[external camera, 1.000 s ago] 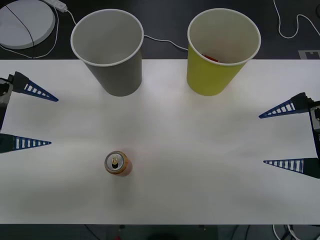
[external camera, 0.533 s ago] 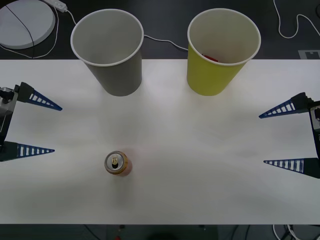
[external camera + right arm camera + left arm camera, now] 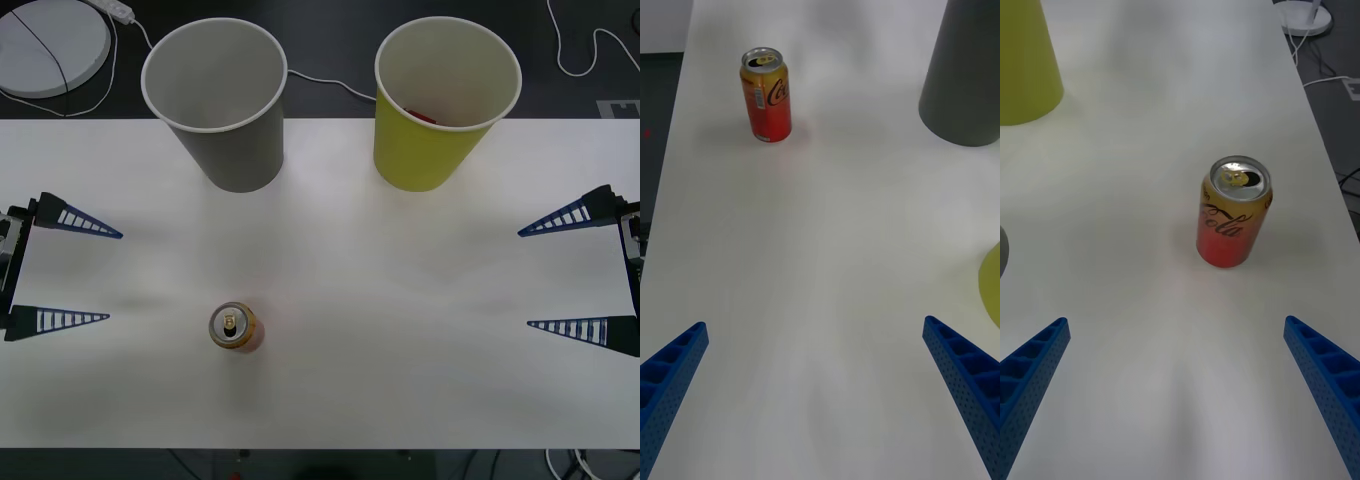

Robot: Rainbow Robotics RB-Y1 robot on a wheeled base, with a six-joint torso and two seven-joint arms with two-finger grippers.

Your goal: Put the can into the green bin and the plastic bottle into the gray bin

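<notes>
Orange-red can [image 3: 235, 327]: stood upright, just ahead of the left gripper [image 3: 68, 275].
Left gripper: jaws spread, empty, had drifted nearer; pickup looked imminent.
Right gripper [image 3: 572, 277]: parked, likewise spread, empty.

The left gripper [image 3: 65, 270] hangs well above the table's left edge, its two blue ribbed fingers [image 3: 78, 220] spread wide and pointing inward toward the middle. The right gripper [image 3: 570, 272] sits at the right edge in a mirrored pose, fingers [image 3: 570, 217] equally wide apart, holding nothing.
</notes>
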